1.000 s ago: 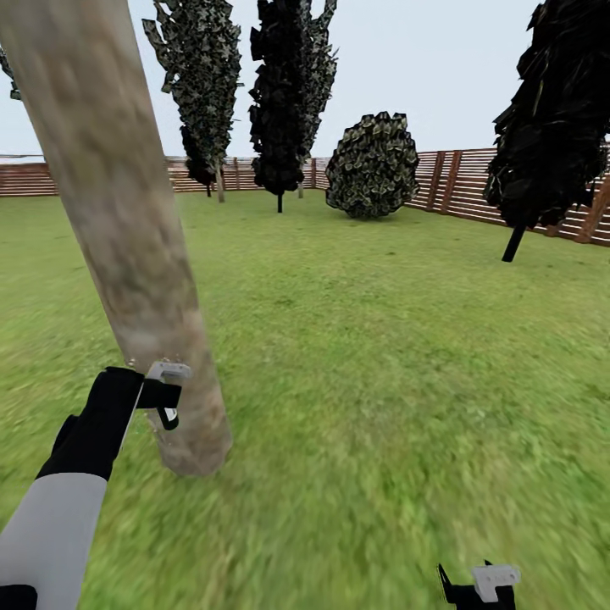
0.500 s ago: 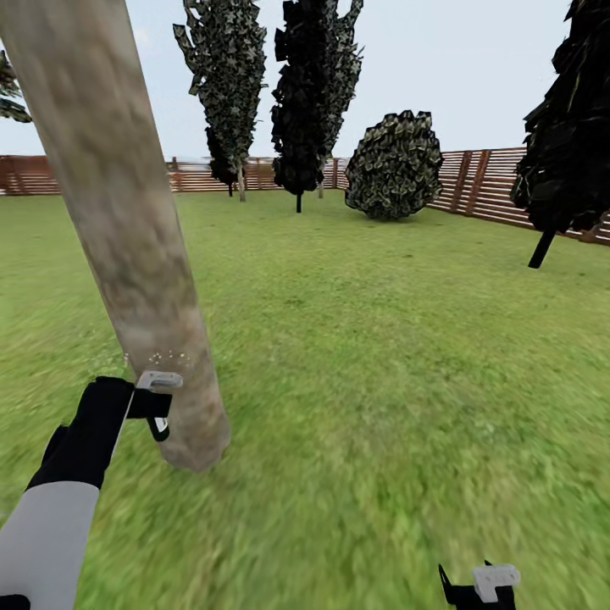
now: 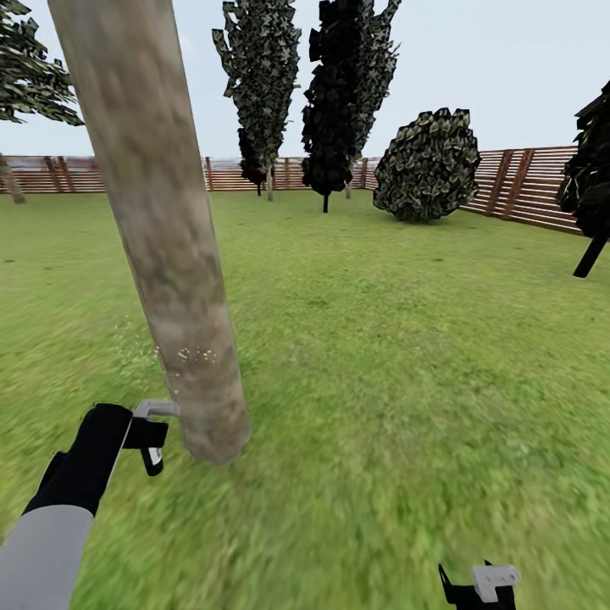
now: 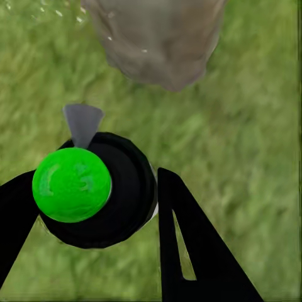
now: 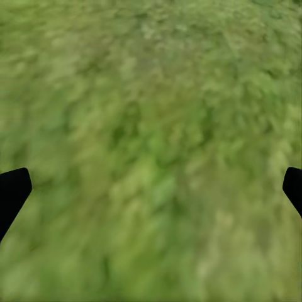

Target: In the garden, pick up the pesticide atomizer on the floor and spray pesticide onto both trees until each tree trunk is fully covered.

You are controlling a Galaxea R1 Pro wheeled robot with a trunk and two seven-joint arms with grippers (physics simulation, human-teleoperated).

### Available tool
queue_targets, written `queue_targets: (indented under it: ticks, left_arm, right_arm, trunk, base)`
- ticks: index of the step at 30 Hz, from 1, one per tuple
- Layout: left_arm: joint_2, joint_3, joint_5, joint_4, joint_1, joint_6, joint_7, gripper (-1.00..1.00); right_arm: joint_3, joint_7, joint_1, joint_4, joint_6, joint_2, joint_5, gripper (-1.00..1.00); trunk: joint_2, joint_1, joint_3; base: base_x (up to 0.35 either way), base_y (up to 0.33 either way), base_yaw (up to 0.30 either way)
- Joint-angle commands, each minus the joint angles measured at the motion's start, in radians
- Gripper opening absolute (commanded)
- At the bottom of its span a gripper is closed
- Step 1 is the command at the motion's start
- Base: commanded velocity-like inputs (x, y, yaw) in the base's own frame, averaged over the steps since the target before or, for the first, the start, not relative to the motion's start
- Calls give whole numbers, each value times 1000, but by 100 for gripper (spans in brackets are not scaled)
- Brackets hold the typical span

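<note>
A thick tree trunk (image 3: pixel 169 254) of blotchy beige-grey bark slants up from the grass at the left of the head view; its base (image 4: pixel 157 38) also appears in the left wrist view. Whitish pesticide speckles (image 3: pixel 188 356) dot the lower trunk and the air beside it. My left gripper (image 3: pixel 151 434) hangs just left of the trunk's base, shut on the pesticide atomizer (image 4: pixel 94 189), whose round dark body carries a bright green cap and a grey nozzle (image 4: pixel 82 123) aimed at the trunk. My right gripper (image 3: pixel 485 586) is open low over bare grass.
Green lawn (image 3: pixel 407 339) stretches to a brown slat fence (image 3: pixel 517 182). Far back stand two tall leafy trees (image 3: pixel 263 76), a round bush (image 3: pixel 428 165), a black-leaved tree (image 3: pixel 593 178) at the right edge and another tree (image 3: pixel 25 76) at the far left.
The view has swung left, so everything shifts right. My left gripper with the atomizer has sunk lower beside the trunk's base. More whitish speckles have appeared on the lower trunk.
</note>
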Motion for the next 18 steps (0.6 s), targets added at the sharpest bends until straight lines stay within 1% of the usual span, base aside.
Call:
queue_targets:
  ticks: [1, 2, 3, 4, 6, 8, 9, 10, 11, 12, 13, 14, 15, 16, 18]
  left_arm:
    - [-7, -1, -2, 21, 0, -28, 2, -100]
    - [-17, -2, -1, 35, 1, -45, 3, -100]
    - [-45, -1, -2, 53, 1, -72, 8, -100]
    - [-64, -1, -1, 59, 0, -81, 16, -100]
    - [-85, 0, 3, 64, -3, -88, 38, -100]
    - [-88, 5, 2, 66, -9, -90, 53, -100]
    - [-85, 6, 2, 66, -10, -91, 60, -100]
    - [-77, 15, 2, 66, -11, -91, 90, -100]
    - [-71, 27, 2, 66, -10, -93, 110, -100]
    - [-62, 57, 2, 67, -9, -103, 137, -100]
    - [-58, 81, 3, 69, -6, -120, 148, -100]
    - [-60, 120, 2, 101, 5, -240, 165, -100]
    - [-64, 129, 1, 125, 21, -303, 170, -100]
    - [-68, 132, 2, 135, 29, -326, 171, -100]
    - [-82, 134, 2, 142, 34, -342, 172, -100]
  right_arm:
    - [0, 0, 0, 0, 0, 0, 0, 100]
    - [0, 0, 0, 0, 0, 0, 0, 100]
    - [0, 0, 0, 0, 0, 0, 0, 100]
    - [0, 0, 0, -1, 0, 0, 0, 100]
    - [0, 0, 0, -1, 0, 0, 1, 100]
    - [0, 0, 0, -1, 0, 0, 1, 100]
    - [0, 0, 0, -1, 0, 0, 1, 100]
    - [0, 1, 0, -1, 0, 0, 0, 100]
    - [0, 0, 0, -1, 0, 0, 0, 100]
    - [0, 0, 0, -1, 0, 0, 1, 100]
    - [0, 0, 0, -1, 0, 0, 1, 100]
    - [0, 1, 0, -1, 0, 0, 1, 100]
    - [0, 1, 0, -1, 0, 0, 1, 100]
    - [0, 1, 0, -1, 0, 0, 1, 100]
    - [0, 1, 0, -1, 0, 0, 1, 100]
  trunk:
    - [0, 0, 0]
    - [0, 0, 0]
    - [0, 0, 0]
    - [0, 0, 0]
    - [0, 0, 0]
    - [0, 0, 0]
    - [0, 0, 0]
    - [0, 0, 0]
    - [0, 0, 0]
    - [0, 0, 0]
    - [0, 0, 0]
    - [0, 0, 0]
    - [0, 0, 0]
    - [0, 0, 0]
    - [0, 0, 0]
  base:
    - [0, 0, 8]
    - [0, 0, 5]
    - [0, 0, 2]
    - [0, 0, 1]
    - [0, 0, 0]
    - [0, 0, 0]
    - [0, 0, 0]
    - [0, 0, 0]
    - [0, 0, 0]
    - [0, 0, 0]
    - [0, 0, 0]
    - [0, 0, 0]
    - [50, 0, 0]
    - [165, 0, 0]
    - [255, 0, 0]
